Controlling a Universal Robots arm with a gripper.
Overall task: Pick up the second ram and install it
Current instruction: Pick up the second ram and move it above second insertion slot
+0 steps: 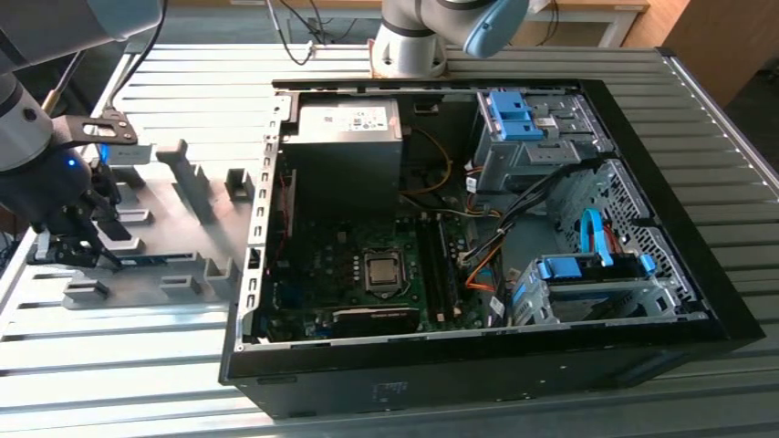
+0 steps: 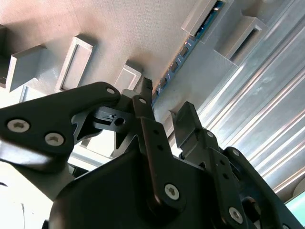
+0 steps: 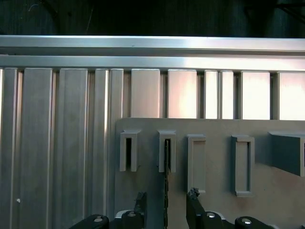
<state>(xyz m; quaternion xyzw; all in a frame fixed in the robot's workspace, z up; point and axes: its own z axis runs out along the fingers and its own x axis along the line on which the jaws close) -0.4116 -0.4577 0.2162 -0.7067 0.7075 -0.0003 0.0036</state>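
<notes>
I see my jaws released; the second ram stands on edge in the grey holder, in line between them; I judge it light, stiff, brittle; I'd pinch its flat faces mid-length, gently

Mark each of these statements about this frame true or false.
1. The black claw is open, one of its fingers on each side of the long, thin blue-green ram stick. True.
2. The ram stick is seated in the dark green motherboard. False: it stands on edge in the grey plastic slotted holder.
3. The black metal computer case lies open, its inside exposed. True.
4. The claw hangs over the open case. False: it is over the holder, to the exterior view's left of the case.
</notes>
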